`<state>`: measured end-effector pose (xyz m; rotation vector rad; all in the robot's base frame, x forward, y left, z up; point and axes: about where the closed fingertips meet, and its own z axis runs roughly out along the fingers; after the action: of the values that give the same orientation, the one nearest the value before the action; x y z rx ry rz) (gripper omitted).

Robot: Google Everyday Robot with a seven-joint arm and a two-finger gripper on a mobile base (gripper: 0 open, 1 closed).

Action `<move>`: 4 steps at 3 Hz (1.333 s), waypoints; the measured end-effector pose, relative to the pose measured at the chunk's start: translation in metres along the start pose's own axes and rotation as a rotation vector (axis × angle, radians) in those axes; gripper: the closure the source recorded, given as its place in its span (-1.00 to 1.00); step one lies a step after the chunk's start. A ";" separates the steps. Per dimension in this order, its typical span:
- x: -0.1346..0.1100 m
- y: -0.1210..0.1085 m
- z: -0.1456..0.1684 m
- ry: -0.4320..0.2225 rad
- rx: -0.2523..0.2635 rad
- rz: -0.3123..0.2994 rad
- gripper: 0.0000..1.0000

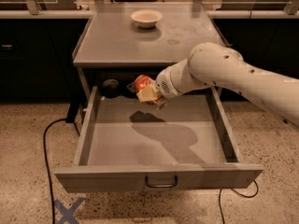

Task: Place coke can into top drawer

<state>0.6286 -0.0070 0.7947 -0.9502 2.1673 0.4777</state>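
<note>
At the far left a black cable (46, 143) runs down across the speckled floor (28, 181), and a blue cross of tape (68, 211) marks the floor in the lower left corner of the frame. Just right of these stands a grey cabinet (117, 45) with a flat top, filling the middle of the frame. Its top drawer (86, 134) is pulled wide open toward the bottom of the frame, with a small dark handle (161, 182) at the centre of its front panel. A white bowl (146, 17) sits on the cabinet top near the upper centre.

In the shadowed gap under the top, at the drawer's back left, lies a dark round shape (111, 85); what it is cannot be told. Just right of it, the coke can (141, 82) hangs tilted in the air above the back of the drawer, clear of the drawer's bottom. The gripper (149, 93) is clenched on it, its pale fingers (146, 95) pressed against the can's lower side. Their shadow (163, 134) falls across the drawer bottom. The white arm (224, 71) reaches in from the right edge of the frame.
</note>
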 end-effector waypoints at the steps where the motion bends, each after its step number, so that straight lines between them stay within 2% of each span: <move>1: 0.000 0.000 0.000 0.000 0.000 0.000 1.00; 2: 0.014 0.002 0.017 -0.017 -0.036 0.012 1.00; 3: 0.035 0.004 0.037 -0.010 -0.120 0.014 1.00; 4: 0.063 0.003 0.051 0.023 -0.171 0.031 1.00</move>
<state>0.6194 -0.0065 0.7142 -1.0198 2.1914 0.6786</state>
